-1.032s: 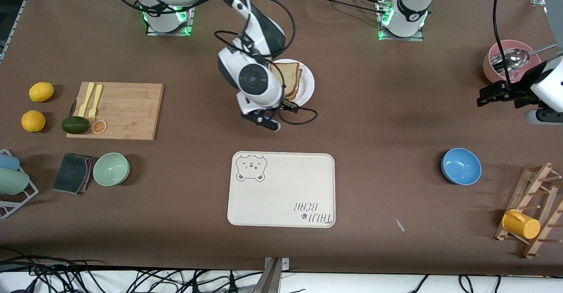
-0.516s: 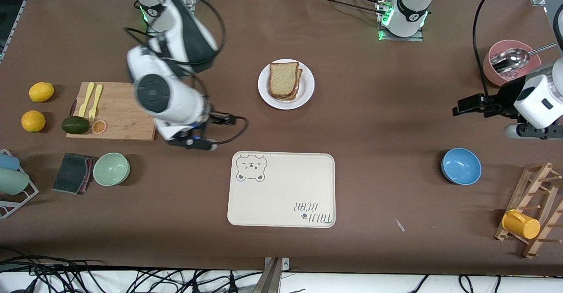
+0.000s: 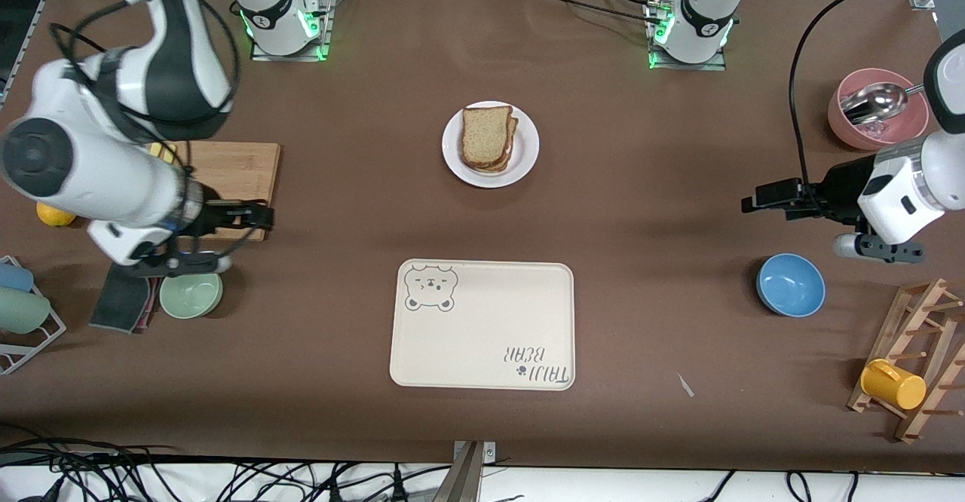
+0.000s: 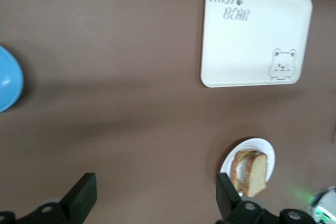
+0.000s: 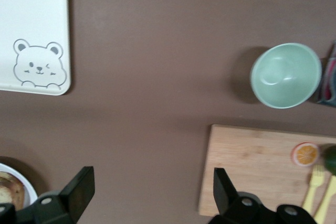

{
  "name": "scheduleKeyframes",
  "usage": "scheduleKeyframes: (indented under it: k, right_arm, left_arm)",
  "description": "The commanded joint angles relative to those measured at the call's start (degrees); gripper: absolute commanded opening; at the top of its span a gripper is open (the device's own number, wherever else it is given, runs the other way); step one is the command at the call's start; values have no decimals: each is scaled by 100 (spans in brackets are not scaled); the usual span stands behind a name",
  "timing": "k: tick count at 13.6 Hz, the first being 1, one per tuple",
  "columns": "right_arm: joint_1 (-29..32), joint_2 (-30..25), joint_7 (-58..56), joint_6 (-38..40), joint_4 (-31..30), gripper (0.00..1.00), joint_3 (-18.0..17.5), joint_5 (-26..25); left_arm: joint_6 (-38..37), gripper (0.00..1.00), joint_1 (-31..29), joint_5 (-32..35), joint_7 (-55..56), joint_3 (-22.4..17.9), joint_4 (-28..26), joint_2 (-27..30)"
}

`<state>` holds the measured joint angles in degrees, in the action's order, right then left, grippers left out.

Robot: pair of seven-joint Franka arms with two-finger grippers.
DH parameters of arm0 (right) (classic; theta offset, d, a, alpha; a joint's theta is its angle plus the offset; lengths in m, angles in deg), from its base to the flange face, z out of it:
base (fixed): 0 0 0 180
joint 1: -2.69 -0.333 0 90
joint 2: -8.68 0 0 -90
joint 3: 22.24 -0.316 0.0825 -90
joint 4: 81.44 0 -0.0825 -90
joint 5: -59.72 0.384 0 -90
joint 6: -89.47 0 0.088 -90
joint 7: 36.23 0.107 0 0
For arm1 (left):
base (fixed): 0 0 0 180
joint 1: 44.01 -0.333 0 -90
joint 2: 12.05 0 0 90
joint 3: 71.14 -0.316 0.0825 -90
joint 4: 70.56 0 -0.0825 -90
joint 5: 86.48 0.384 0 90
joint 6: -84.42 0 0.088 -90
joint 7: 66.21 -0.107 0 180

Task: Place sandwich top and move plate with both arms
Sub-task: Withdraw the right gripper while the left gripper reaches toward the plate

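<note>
Where speckled sandwich top crowns round plate

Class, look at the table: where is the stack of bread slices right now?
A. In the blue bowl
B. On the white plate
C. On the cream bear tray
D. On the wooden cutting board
B: the bread slices lie stacked on the white plate, which stands farther from the front camera than the bear tray.

Tan sandwich top lies flat, topping the stack; white plate beneath — mid-table.

White jointed arms, black cables.
</note>
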<state>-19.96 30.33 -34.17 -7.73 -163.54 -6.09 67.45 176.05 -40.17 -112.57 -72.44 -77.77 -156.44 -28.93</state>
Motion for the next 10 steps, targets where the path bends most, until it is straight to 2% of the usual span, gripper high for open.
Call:
scheduleKeyframes:
  k: [1, 2, 4, 6, 7, 9, 10]
  right_arm:
    - [-73, -407, -215, 427, -78, 100, 353, -53]
    - [-73, -529, -363, 665, -69, 100, 511, -61]
    - [-73, -845, -671, 868, -78, 100, 556, -271]
    - [102, -1092, -663, 896, -157, 100, 469, -325]
    - [390, -1145, -681, 870, -157, 100, 416, -308]
    - [866, -1189, -663, 817, -157, 100, -153, -438]
    - [981, -1320, -594, 703, -209, 100, -243, -544]
  left_arm:
    - [-13, 100, 38, -614, -212, 30, 19, -218]
    - [-92, 100, 29, -1156, -212, 48, -15, -427]
    - [-355, 100, 55, -2202, -317, 57, -218, -779]
    - [-348, 100, 291, -2277, -318, 109, -200, -1027]
    - [-339, 100, 336, -2260, -318, 118, -227, -1106]
    - [-330, 100, 477, -2347, -422, 145, -227, -1334]
    - [-304, 100, 547, -2382, -554, 171, -235, -1404]
